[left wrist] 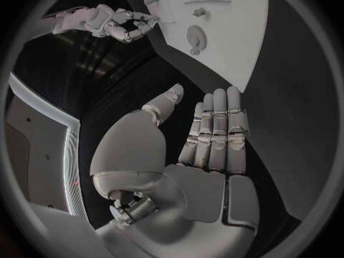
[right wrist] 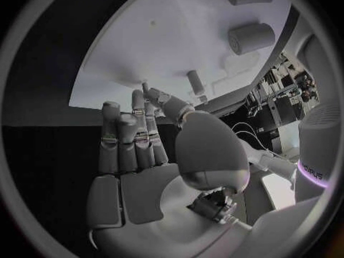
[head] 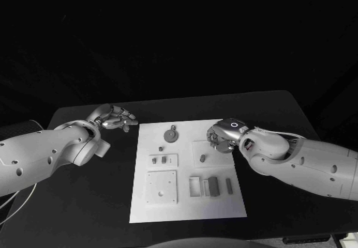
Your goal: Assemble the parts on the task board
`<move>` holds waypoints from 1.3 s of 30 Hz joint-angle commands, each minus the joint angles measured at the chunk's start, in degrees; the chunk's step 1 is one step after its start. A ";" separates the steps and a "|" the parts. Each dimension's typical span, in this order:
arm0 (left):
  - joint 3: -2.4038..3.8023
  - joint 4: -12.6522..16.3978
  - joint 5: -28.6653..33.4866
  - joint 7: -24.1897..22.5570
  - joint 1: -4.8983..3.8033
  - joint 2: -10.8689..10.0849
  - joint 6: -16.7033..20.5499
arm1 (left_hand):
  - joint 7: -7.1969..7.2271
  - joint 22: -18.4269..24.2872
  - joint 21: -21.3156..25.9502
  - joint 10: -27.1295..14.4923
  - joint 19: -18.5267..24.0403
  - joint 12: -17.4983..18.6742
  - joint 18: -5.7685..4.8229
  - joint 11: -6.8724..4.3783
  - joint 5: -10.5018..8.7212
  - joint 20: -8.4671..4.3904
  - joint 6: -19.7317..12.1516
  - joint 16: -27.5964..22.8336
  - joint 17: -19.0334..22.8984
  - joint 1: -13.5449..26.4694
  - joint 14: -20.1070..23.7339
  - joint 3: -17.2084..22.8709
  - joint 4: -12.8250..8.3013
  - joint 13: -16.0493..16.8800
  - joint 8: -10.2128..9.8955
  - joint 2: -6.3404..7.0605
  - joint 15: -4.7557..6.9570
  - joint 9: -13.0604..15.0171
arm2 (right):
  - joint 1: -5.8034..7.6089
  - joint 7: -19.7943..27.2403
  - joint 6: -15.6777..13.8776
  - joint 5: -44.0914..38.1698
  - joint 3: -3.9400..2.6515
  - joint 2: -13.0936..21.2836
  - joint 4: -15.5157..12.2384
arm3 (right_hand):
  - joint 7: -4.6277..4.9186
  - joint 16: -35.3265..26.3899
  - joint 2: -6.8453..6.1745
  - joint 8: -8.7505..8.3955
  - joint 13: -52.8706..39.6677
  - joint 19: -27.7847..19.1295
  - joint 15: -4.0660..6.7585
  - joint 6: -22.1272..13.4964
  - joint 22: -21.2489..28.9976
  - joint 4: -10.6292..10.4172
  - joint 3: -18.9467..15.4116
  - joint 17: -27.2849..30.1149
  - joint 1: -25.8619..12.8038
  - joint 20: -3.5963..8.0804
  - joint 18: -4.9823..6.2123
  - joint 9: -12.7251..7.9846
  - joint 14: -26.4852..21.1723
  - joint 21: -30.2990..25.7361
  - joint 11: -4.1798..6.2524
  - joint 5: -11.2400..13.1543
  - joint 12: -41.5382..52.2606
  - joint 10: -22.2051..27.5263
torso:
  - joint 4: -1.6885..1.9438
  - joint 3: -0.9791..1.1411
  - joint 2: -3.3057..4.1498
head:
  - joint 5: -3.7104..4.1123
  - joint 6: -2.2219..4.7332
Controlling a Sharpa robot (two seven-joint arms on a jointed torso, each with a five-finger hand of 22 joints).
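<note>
The white task board [head: 187, 206] lies in the middle of the black table with grey parts on it: a round disc [head: 172, 135], a small peg [head: 161, 149], a small piece [head: 203, 156] and bars [head: 212, 186]. My left hand [head: 116, 118] hovers over the table beside the board's far left corner, fingers straight, thumb apart, holding nothing [left wrist: 215, 132]. My right hand [head: 222, 137] hangs over the board's far right part. Its fingers [right wrist: 132, 137] are curled, the thumb tip near them, with nothing between. A small peg [right wrist: 195, 81] lies just beyond its fingertips.
A square plate [head: 161, 187] with holes sits in the board's near left part, with a recess holding small pieces [head: 164, 160] above it. Black table surface surrounds the board [left wrist: 237, 46] on all sides. Two larger cylinders [right wrist: 251, 37] lie in the board's near right part.
</note>
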State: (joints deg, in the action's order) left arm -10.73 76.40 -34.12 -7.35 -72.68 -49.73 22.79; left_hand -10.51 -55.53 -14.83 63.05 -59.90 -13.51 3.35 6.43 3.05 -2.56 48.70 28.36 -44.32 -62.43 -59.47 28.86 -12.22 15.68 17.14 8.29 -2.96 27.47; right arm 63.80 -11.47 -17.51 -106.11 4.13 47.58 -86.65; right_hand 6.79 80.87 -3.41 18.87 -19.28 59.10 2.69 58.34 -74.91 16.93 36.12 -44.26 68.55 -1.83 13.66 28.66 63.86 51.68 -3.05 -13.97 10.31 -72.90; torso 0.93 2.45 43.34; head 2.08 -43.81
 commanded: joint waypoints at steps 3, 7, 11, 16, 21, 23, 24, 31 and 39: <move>0.03 0.07 -0.13 -0.41 -0.03 0.02 0.28 | 0.05 -0.10 0.34 -0.14 -0.33 0.26 0.99 0.34 0.09 -0.11 -0.51 -0.43 -0.11 -0.31 -0.27 -0.07 0.27 -0.09 0.16 -0.17 0.03 -0.06 | 0.40 0.24 0.92 2.52 -0.56 0.68 -1.47 | -0.06 0.21 0.51 0.17 -0.05 0.03 0.37 0.38 -0.55 -0.25 0.12 0.10 -0.22 0.33 1.34 0.05 -0.08 0.22 -0.04 -0.31 -0.27 -0.47 | -0.03 0.00 0.00 | 0.05 -0.06; 0.03 -0.01 -0.13 -0.39 -0.03 0.14 0.15 | 0.05 -0.11 0.35 -0.15 -0.33 0.29 0.99 0.36 0.09 -0.12 -0.52 -0.45 -0.14 -0.32 -0.28 -0.07 0.27 -0.10 0.16 -0.16 0.03 -0.07 | 0.48 0.56 0.66 3.11 -1.22 0.95 -2.16 | -0.06 0.21 0.53 0.17 -0.06 0.04 0.37 0.38 -0.54 -0.25 0.12 0.10 -0.24 0.33 1.34 0.04 -0.08 0.22 -0.04 -0.32 -0.28 -0.49 | -0.03 -0.01 -0.02 | 0.06 0.00; 0.03 -0.08 -0.11 -0.44 -0.03 0.20 0.26 | 0.05 -0.12 0.36 -0.16 -0.34 0.32 0.98 0.37 0.09 -0.12 -0.53 -0.47 -0.18 -0.33 -0.29 -0.07 0.28 -0.10 0.17 -0.16 0.03 -0.08 | 0.58 0.86 0.41 3.97 -1.57 1.24 -3.25 | -0.06 0.20 0.54 0.16 -0.06 0.05 0.38 0.39 -0.54 -0.25 0.13 0.11 -0.25 0.34 1.34 0.04 -0.07 0.22 -0.03 -0.33 -0.29 -0.50 | -0.04 0.01 -0.03 | -0.08 0.13; 0.02 -0.76 -0.07 -0.49 0.00 0.47 0.22 | 0.05 -0.13 0.36 -0.17 -0.34 0.35 0.98 0.38 0.09 -0.12 -0.53 -0.49 -0.21 -0.34 -0.30 -0.07 0.28 -0.11 0.17 -0.16 0.03 -0.08 | 0.66 1.50 0.09 5.78 -2.02 1.23 -5.03 | -0.06 0.19 0.57 0.16 -0.06 0.07 0.39 0.40 -0.53 -0.25 0.13 0.12 -0.26 0.35 1.34 0.04 -0.06 0.21 -0.03 -0.34 -0.31 -0.52 | -0.02 0.02 -0.07 | -0.55 0.27; 0.02 -1.25 -0.01 -0.52 0.02 0.67 0.24 | 0.04 -0.14 0.37 -0.21 -0.35 0.40 0.98 0.40 0.09 -0.13 -0.55 -0.53 -0.26 -0.36 -0.31 -0.07 0.29 -0.13 0.18 -0.17 0.04 -0.09 | 0.73 2.18 0.36 7.21 -2.39 0.83 -7.55 | -0.06 0.16 0.63 0.14 -0.06 0.08 0.40 0.38 -0.52 -0.25 0.15 0.13 -0.30 0.35 1.34 0.02 -0.06 0.20 -0.03 -0.35 -0.35 -0.53 | -0.02 0.01 -0.12 | -1.69 0.55; 0.01 -1.37 -0.01 -0.55 0.05 0.78 0.31 | 0.04 -0.15 0.38 -0.23 -0.35 0.43 0.97 0.41 0.09 -0.13 -0.56 -0.55 -0.28 -0.37 -0.32 -0.07 0.29 -0.13 0.18 -0.18 0.04 -0.10 | 0.75 2.36 0.73 7.77 -2.40 0.34 -8.31 | -0.05 0.16 0.63 0.13 -0.06 0.08 0.40 0.38 -0.51 -0.25 0.15 0.14 -0.30 0.36 1.34 0.02 -0.06 0.20 -0.02 -0.36 -0.36 -0.53 | 0.00 -0.03 -0.13 | -2.26 0.50; 0.01 -1.43 -0.01 -0.55 0.06 0.82 0.33 | 0.04 -0.15 0.38 -0.24 -0.36 0.44 0.97 0.41 0.09 -0.14 -0.56 -0.56 -0.29 -0.37 -0.32 -0.07 0.29 -0.14 0.18 -0.18 0.04 -0.10 | 0.77 2.43 0.85 7.84 -2.40 0.03 -8.57 | -0.05 0.15 0.64 0.13 -0.06 0.08 0.40 0.37 -0.51 -0.25 0.15 0.14 -0.31 0.36 1.34 0.02 -0.06 0.19 -0.03 -0.36 -0.37 -0.53 | 0.01 -0.05 -0.14 | -2.60 0.47; -0.02 -1.78 -0.01 -0.50 0.13 1.42 0.22 | 0.03 -0.18 0.40 -0.32 -0.37 0.55 0.96 0.46 0.09 -0.14 -0.59 -0.63 -0.39 -0.39 -0.35 -0.08 0.31 -0.17 0.19 -0.19 0.05 -0.12 | 0.77 3.11 2.19 8.38 -2.37 -3.18 -9.34 | -0.02 0.07 0.77 0.05 -0.04 0.05 0.39 0.29 -0.47 -0.23 0.19 0.18 -0.39 0.37 1.34 -0.02 -0.10 0.13 -0.04 -0.41 -0.50 -0.48 | 0.01 -0.16 -0.09 | -5.32 0.66; -0.02 -2.14 -0.01 -0.51 0.16 1.95 0.38 | 0.03 -0.20 0.42 -0.38 -0.38 0.65 0.95 0.51 0.09 -0.15 -0.59 -0.70 -0.48 -0.40 -0.37 -0.09 0.32 -0.20 0.22 -0.21 0.05 -0.13 | 0.77 3.56 3.31 7.47 -1.30 -7.10 -8.55 | 0.01 0.00 0.89 -0.01 -0.03 0.01 0.37 0.22 -0.45 -0.21 0.22 0.21 -0.46 0.36 1.34 -0.05 -0.14 0.06 -0.06 -0.44 -0.62 -0.45 | 0.02 -0.23 -0.09 | -8.04 0.35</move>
State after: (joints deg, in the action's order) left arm -10.77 74.31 -34.11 -7.39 -72.51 -47.94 22.82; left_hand -10.49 -55.68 -14.61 62.85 -59.90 -13.25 3.54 6.64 3.05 -2.55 48.68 27.91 -44.74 -62.42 -59.47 28.86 -12.22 15.57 17.14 8.29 -2.97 27.43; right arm 64.62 -8.95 -16.01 -98.28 2.62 40.85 -95.49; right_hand 6.73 80.87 -2.99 18.53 -19.28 59.15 2.73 58.05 -74.94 16.84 36.20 -44.10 68.02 -1.74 13.66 28.55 63.66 51.69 -3.18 -14.20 10.09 -73.00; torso 0.99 2.24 43.21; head -5.00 -43.28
